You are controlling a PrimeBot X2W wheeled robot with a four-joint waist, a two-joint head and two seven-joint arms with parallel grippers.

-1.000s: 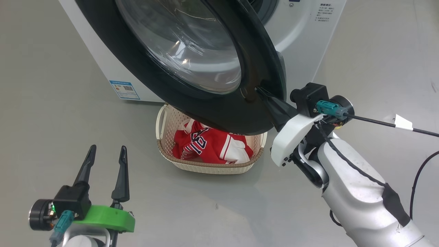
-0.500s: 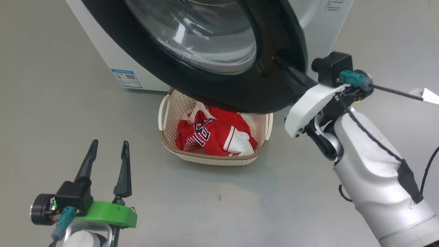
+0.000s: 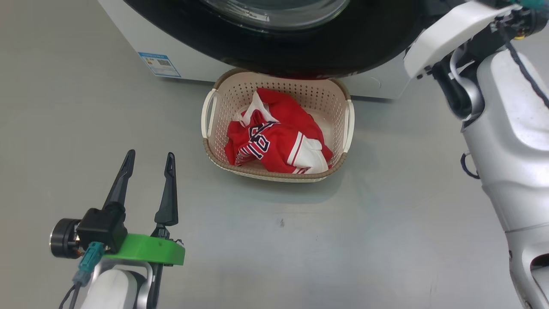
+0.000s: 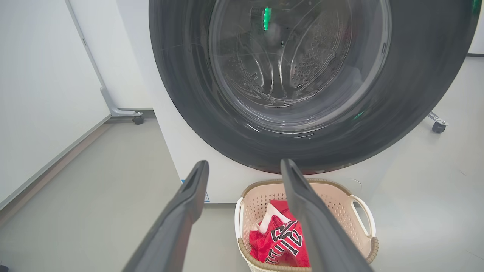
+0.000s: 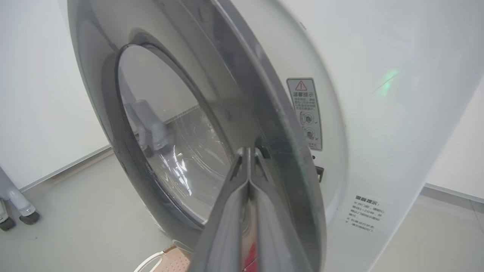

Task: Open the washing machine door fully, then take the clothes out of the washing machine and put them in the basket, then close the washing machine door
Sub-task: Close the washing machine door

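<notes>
Bright, even light; a soft shadow hugs the basket (image 3: 274, 175). Blur smears the washing machine door (image 5: 174, 151), right wrist view.

Red warning-triangle label (image 5: 306, 113) on the washing machine (image 5: 378, 94); QR-code sticker (image 3: 159, 64) low on its front.

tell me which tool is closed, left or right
The right tool: its two fingers are pressed together at the edge of the washing machine door. The left tool has its fingers spread apart above the floor.
</notes>
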